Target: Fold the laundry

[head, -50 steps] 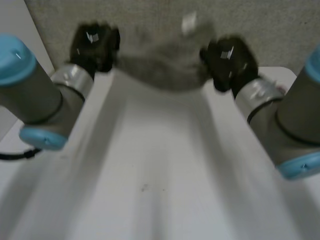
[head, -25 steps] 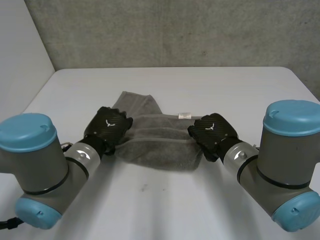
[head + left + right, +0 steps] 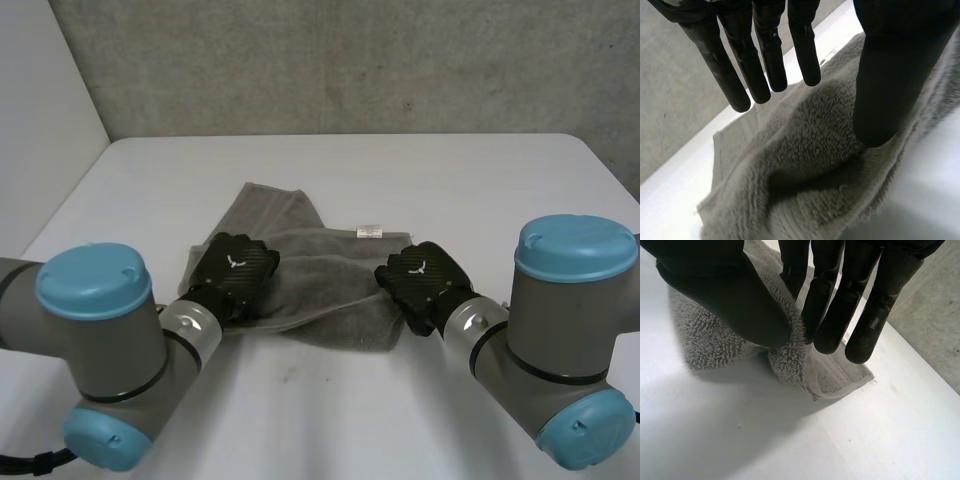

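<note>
table [image 3: 480,180]: white, towel lies on it roughly midway between the arms
arms: left arm [image 3: 100,340] and right arm [image 3: 565,330] both angle in towards the middle, one on each side of the towel
towel [image 3: 325,290]: grey terry, rumpled and partly doubled over, one flap pokes out towards the far side at its left end; body lies flat on the table
left hand [image 3: 235,272]: at the towel's left edge; fingers [image 3: 765,65] straight and held well apart from the thumb [image 3: 895,75]; thumb tip rests on a raised ridge of pile, nothing pinched, hand slack
right hand [image 3: 420,283]: at the towel's right edge; straight fingers brought in against the thumb with the fluffy edge nipped between them, that edge raised just off the table
label [image 3: 370,231]: small white tag on the towel's far edge, just beyond the right hand
</note>
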Motion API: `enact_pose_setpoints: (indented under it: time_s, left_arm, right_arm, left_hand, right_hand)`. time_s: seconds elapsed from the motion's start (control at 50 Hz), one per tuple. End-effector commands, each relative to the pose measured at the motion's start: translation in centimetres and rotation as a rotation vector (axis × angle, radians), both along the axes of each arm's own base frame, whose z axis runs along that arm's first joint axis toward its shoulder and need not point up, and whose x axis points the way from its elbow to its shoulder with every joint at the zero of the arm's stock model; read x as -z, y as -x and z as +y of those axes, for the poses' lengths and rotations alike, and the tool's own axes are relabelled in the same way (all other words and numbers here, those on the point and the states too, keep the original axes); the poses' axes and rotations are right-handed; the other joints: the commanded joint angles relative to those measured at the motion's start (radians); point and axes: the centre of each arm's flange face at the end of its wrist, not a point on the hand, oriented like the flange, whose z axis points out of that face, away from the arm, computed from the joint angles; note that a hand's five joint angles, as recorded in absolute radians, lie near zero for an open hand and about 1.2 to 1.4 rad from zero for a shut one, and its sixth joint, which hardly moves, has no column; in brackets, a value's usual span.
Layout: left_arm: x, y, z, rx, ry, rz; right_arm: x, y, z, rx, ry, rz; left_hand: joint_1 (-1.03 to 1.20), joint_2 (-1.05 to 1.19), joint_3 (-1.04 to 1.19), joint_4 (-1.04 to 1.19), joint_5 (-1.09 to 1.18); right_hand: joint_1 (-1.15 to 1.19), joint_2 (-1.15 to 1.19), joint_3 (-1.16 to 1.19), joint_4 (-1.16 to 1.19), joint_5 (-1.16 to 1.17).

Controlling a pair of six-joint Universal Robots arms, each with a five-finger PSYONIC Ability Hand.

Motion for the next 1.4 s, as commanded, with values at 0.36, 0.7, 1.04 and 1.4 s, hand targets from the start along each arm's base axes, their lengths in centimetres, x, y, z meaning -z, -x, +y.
enact_pose_setpoints:
  time_s: [0.36,0.7,1.04,1.4]
  left_arm:
    - [-2.8,-1.6,3.7,-0.059,-0.092,0.069]
    - [0.0,-4.0,4.2,-0.121,-0.188,0.006]
    - [2.3,-3.1,1.2,-0.136,-0.136,0.033]
    - [2.4,-2.0,-1.0,-0.122,-0.086,0.038]
  right_arm:
    - [1.4,-0.1,-0.3,-0.001,-0.011,0.01]
    - [1.9,-0.2,-0.2,-0.004,-0.019,0.015]
    - [2.0,-0.2,-0.2,-0.004,-0.023,0.017]
    - [0.3,-0.1,-1.2,0.015,0.019,-0.007]
  left_hand:
    - [0.095,0.095,0.094,0.095,0.096]
    - [0.092,0.092,0.091,0.092,0.093]
    - [0.124,0.124,0.123,0.124,0.125]
    - [0.773,0.772,0.772,0.773,0.773]
  right_hand:
    - [0.425,0.216,0.213,0.203,0.224]
    - [0.425,0.216,0.213,0.203,0.224]
    - [0.425,0.216,0.213,0.203,0.224]
    - [0.425,0.216,0.213,0.203,0.224]
